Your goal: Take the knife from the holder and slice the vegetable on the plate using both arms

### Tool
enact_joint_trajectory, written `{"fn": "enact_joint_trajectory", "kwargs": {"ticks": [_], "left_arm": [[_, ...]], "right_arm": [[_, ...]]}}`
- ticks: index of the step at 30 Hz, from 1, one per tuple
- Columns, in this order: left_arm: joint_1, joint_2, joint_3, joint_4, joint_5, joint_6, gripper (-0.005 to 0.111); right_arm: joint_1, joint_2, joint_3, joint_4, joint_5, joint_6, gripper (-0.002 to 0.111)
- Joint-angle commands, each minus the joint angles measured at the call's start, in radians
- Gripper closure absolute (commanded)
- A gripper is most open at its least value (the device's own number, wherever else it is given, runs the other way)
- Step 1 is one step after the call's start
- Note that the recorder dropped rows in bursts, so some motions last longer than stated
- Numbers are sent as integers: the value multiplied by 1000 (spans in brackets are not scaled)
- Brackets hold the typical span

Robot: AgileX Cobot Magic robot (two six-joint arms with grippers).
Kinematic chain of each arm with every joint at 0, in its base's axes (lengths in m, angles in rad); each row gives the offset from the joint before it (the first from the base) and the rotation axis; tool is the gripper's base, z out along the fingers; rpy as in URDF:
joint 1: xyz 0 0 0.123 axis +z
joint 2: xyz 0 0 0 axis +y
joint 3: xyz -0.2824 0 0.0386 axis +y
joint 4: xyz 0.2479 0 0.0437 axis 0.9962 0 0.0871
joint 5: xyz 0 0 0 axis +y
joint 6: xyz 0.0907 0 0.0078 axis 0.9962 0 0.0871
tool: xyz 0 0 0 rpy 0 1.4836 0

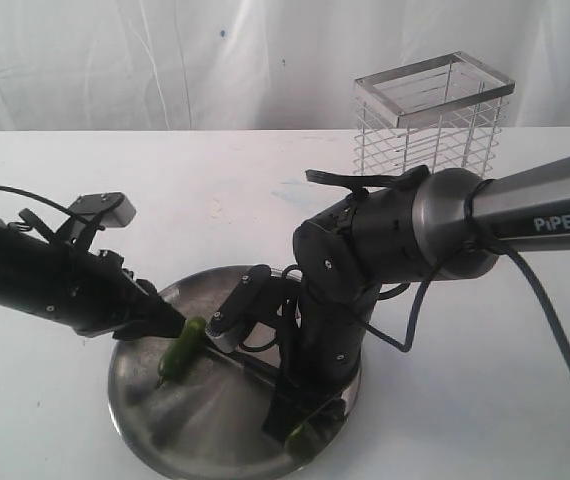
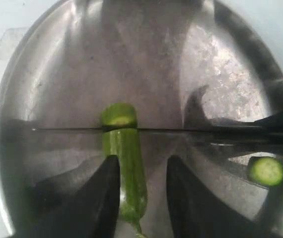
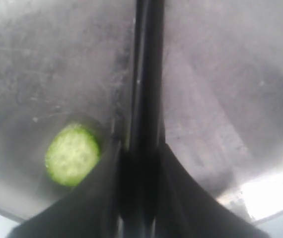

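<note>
The green vegetable (image 1: 182, 350) lies on the left part of the steel plate (image 1: 165, 425). In the left wrist view the black knife (image 2: 181, 130) has its thin blade across the vegetable (image 2: 127, 168), with a short end piece (image 2: 119, 114) just beyond the blade. My left gripper (image 2: 141, 166) is open and is above the vegetable; neither finger (image 2: 104, 193) touches it. My right gripper (image 3: 140, 148) is shut on the knife (image 3: 146, 74) by its handle, low over the plate (image 3: 221, 74). A cut round slice (image 3: 72, 154) lies beside that gripper.
The chrome wire holder (image 1: 430, 115) stands behind the plate at the back right of the white table (image 1: 485, 400). The right arm's silver tube marked PIPER (image 1: 555, 215) and its cable reach in from the right. The slice (image 1: 303, 435) sits near the plate's front rim.
</note>
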Motion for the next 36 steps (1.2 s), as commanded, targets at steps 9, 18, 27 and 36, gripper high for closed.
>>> {"fn": "enact_joint_trajectory", "kwargs": {"ticks": [9, 18, 27, 36], "left_arm": [[1, -9, 28, -213, -54, 100, 69], [1, 5, 21, -326, -112, 223, 69], [1, 66, -3, -342, -116, 244, 92], [1, 78, -5, -352, -103, 276, 107]], "right_arm": [[-2, -2, -4, -9, 20, -7, 108], [-2, -2, -4, -9, 12, -7, 108], [-2, -2, -4, -9, 16, -7, 108], [-2, -2, -4, -16, 12, -7, 108]]}}
